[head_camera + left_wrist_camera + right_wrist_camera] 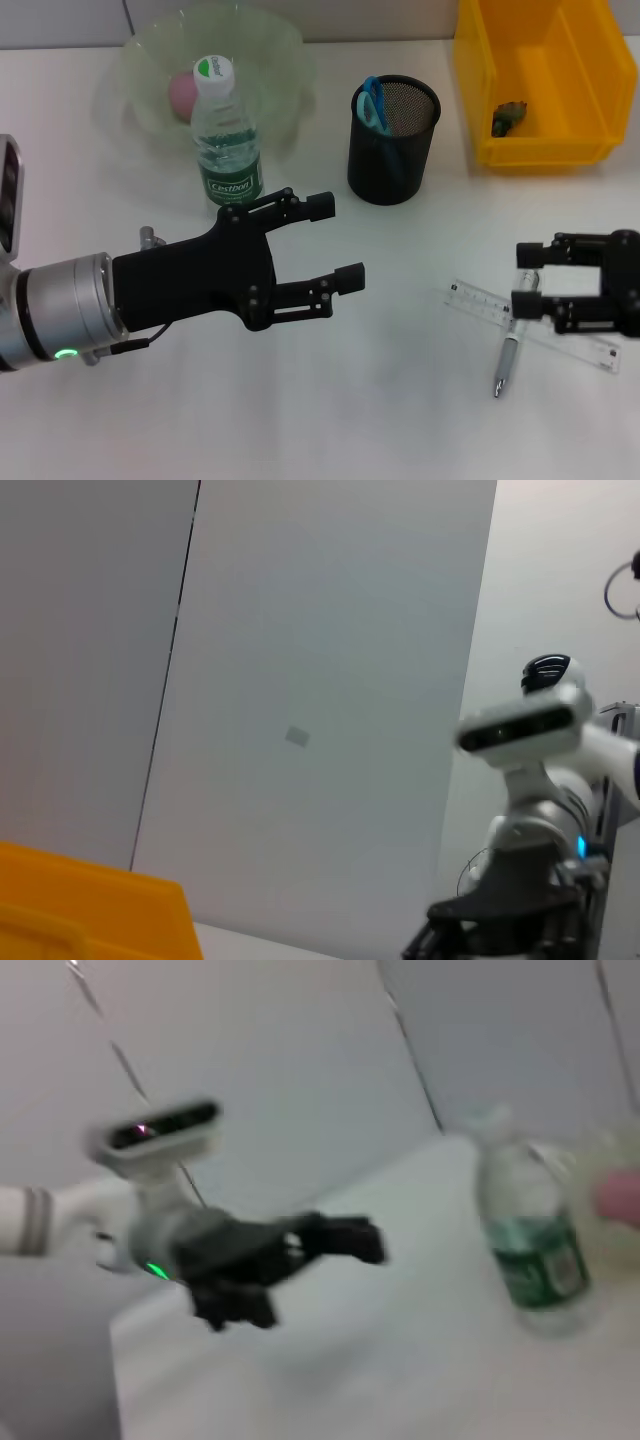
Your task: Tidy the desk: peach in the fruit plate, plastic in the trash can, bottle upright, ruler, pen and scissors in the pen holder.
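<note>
Largest first: yellow trash can point(578, 150) at two o'clock with a dark scrap inside; clear fruit plate point(140, 60) at eleven o'clock holding the peach point(182, 95); left gripper point(328, 241) near centre, spread wide, holding nothing; bottle point(225, 135) upright just behind it; mesh pen holder point(393, 140) at twelve o'clock with blue scissors point(372, 103) inside; right gripper point(527, 280) at four o'clock, open well above the pen point(508, 362), gripping nothing yet; ruler point(478, 298) crossing the pen.

Likely trouble: catching ruler and pen together, since overlapped; pen sliding out if pinched off-centre; bottle toppled by a careless left-arm swing, being so close.

Hard to tell: what the scrap is; ruler's middle, partly hidden under the right gripper; pen's upper part likewise covered.
</note>
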`<state>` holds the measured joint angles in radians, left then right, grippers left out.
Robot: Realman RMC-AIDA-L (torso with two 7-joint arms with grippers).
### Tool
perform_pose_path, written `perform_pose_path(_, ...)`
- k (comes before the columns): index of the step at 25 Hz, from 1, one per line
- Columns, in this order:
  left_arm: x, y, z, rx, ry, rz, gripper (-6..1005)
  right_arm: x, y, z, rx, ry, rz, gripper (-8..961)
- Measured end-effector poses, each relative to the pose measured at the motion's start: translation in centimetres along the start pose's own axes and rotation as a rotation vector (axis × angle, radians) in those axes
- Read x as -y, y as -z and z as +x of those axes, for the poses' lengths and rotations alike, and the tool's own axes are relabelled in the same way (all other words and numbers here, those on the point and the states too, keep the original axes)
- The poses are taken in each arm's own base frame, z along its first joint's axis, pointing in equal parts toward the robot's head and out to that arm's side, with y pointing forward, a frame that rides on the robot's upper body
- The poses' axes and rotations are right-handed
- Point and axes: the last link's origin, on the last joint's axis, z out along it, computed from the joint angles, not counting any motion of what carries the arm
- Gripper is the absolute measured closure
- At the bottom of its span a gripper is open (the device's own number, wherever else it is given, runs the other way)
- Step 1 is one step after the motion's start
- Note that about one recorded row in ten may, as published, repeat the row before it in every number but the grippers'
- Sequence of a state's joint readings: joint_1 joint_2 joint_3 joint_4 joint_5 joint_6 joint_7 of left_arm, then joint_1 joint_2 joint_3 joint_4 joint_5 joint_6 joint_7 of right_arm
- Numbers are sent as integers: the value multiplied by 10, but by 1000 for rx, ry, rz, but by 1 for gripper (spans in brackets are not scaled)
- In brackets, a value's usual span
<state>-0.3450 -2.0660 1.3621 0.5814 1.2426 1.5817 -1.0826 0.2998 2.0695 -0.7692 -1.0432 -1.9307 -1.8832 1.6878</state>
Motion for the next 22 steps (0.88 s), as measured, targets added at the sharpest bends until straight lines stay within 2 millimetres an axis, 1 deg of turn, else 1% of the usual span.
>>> perform_pose_path(1, 0, 0, 0, 0, 0, 0, 167, 2, 2, -7, -39, -19, 17, 232)
perform_pose_path(2, 0, 0, 0, 0, 0, 0, 167, 7, 5, -25, -111, -44, 50, 232)
perform_pose_path(3, 0, 0, 0, 0, 0, 0, 167, 7, 5, -25, -111, -44, 50, 232)
perform_pose_path(6, 0, 0, 0, 0, 1, 0, 167, 12, 6, -55, -227, -82, 82, 232)
perform_pose_path(7, 0, 0, 0, 0, 1, 0, 167, 15, 5, -73, -314, -106, 98, 232)
perform_pose_path(8, 0, 0, 0, 0, 1, 0, 167, 15, 5, -73, -314, -106, 98, 232)
perform_pose_path(10, 0, 0, 0, 0, 0, -1, 167, 18, 0, -89, -391, -110, 108, 232)
perform_pose_path(12, 0, 0, 0, 0, -1, -2, 167, 21, -7, -99, -459, -93, 125, 232)
perform_pose_path(14, 0, 0, 0, -1, -1, -2, 167, 23, -19, -105, -538, -61, 147, 233)
perform_pose_path(16, -1, -1, 0, -1, -1, -3, 167, 25, -33, -106, -632, -27, 173, 233)
perform_pose_path(17, -1, -1, 0, -1, -1, -3, 167, 25, -48, -104, -696, 8, 187, 233)
perform_pose_path(18, -1, -1, 0, -1, -2, -3, 167, 25, -48, -104, -696, 8, 187, 233)
perform_pose_path(21, -1, -1, 0, -2, -4, -4, 167, 24, -71, -99, -788, 89, 218, 233)
perform_pose_path(22, -1, -1, 0, -2, -5, -4, 167, 22, -82, -96, -828, 127, 233, 233)
